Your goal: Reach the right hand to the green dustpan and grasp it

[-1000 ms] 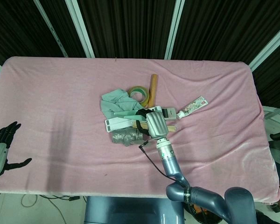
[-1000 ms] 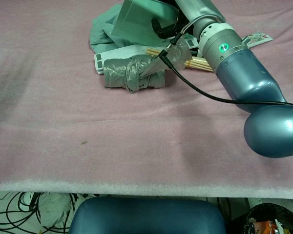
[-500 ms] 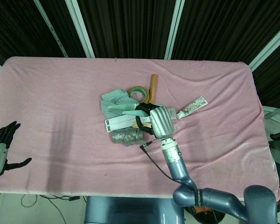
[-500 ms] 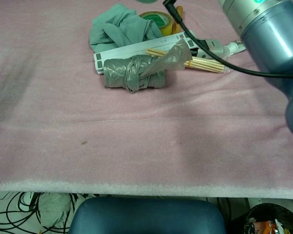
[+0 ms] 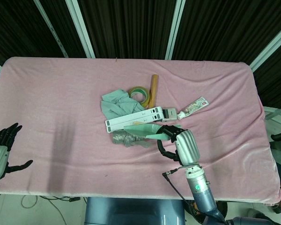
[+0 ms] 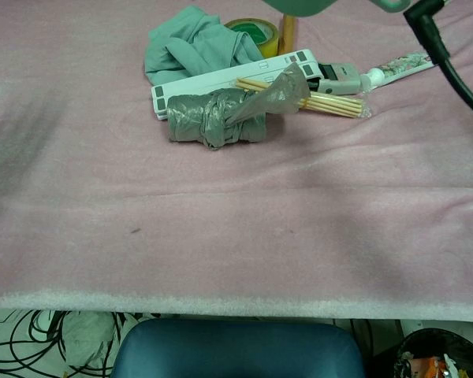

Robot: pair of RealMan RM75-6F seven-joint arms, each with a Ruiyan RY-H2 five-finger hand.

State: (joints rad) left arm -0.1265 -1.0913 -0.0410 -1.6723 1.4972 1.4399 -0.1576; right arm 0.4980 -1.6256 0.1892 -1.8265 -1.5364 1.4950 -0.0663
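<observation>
The green dustpan (image 5: 143, 131) is lifted above the pile, and my right hand (image 5: 178, 142) grips its handle, with the pan pointing left over the grey bag roll. In the chest view only the dustpan's underside (image 6: 303, 6) shows at the top edge, next to a black cable (image 6: 441, 55). At the table's near left corner my left hand (image 5: 1, 150) hangs with its fingers spread, holding nothing.
On the pink cloth (image 5: 61, 103) lie a white power strip (image 5: 133, 118), a green rag (image 5: 114, 101), a tape roll (image 5: 140, 92), an orange stick (image 5: 153, 89), a toothpaste tube (image 5: 193, 107), a grey bag roll (image 6: 213, 118) and bamboo skewers (image 6: 323, 101).
My right hand has pulled back toward me and to the right, lifting the green dustpan off the pile. The left hand has stayed where it was.
</observation>
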